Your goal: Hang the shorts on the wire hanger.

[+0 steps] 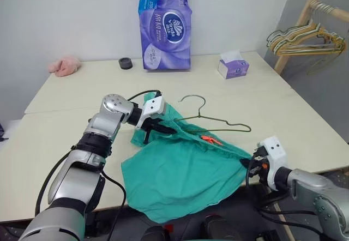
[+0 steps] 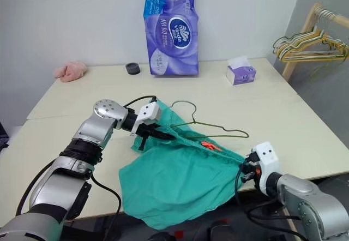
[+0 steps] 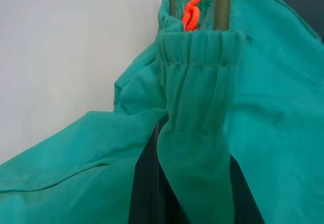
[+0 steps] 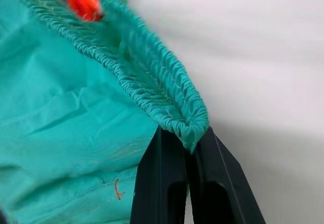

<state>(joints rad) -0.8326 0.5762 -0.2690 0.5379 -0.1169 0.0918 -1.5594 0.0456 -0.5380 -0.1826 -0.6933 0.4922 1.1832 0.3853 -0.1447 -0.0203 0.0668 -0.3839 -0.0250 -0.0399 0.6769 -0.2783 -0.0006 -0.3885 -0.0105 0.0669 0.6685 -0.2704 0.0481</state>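
Both grippers are clamped onto the waistband now: the left gripper (image 1: pixel 158 125) pinches one end, the right gripper (image 1: pixel 248 163) the other, above the tabletop (image 1: pixel 305 115). Looks like roughly halfway to me, since the wire hanger (image 1: pixel 215 120) seems partly threaded into the waistband but the shorts (image 1: pixel 180 170) aren't hanging yet. They're teal, soft and rumpled, with the legs spilling over the front edge.

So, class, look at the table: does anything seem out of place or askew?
Mainly the shorts: crumpled, their lower part spilling over the table's near edge, with the wire hanger only half tucked in at the waistband. Both end effectors, left and right, pinch the waistband's ends. Nothing looks damaged.
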